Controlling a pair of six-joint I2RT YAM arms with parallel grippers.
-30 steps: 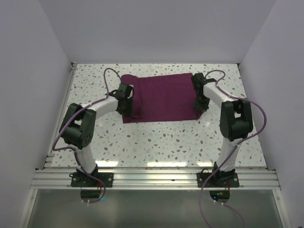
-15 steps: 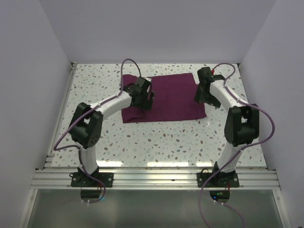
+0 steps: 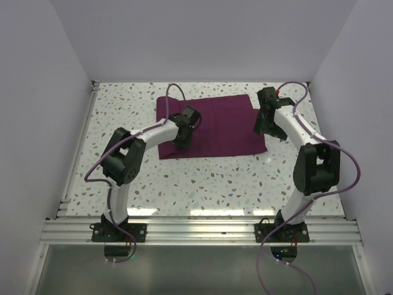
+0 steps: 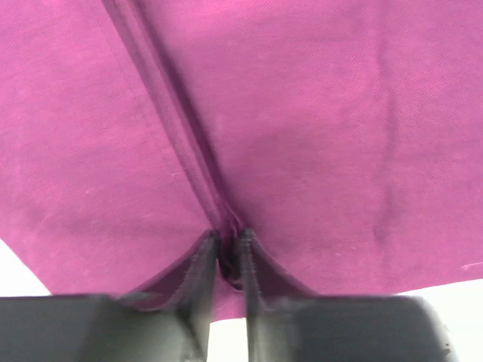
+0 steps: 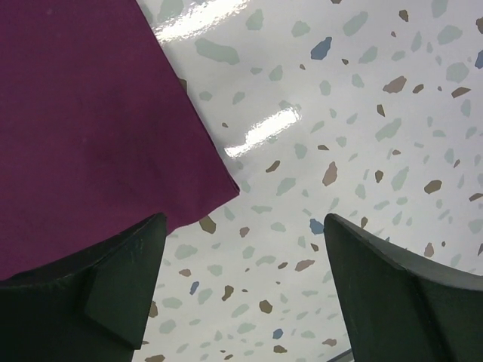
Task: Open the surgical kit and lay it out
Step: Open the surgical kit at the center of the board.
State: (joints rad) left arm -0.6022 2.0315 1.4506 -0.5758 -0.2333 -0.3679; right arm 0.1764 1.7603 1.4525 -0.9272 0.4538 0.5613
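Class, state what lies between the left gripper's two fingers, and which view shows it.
A raised fold of the purple cloth, pinched by the left gripper; the left wrist view shows it.

Tabletop [image 3: 215,178] lies open nearside of the cloth wrap [image 3: 224,126]; left arm [image 3: 153,131] and right arm [image 3: 293,126] flank it.

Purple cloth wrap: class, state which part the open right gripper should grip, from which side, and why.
Probably the near right corner of the cloth wrap, approached from the table on its right. That corner lies flat with two free edges, between the fingers of the open right gripper, so a finger could slip under it. The left gripper pinches a raised fold.
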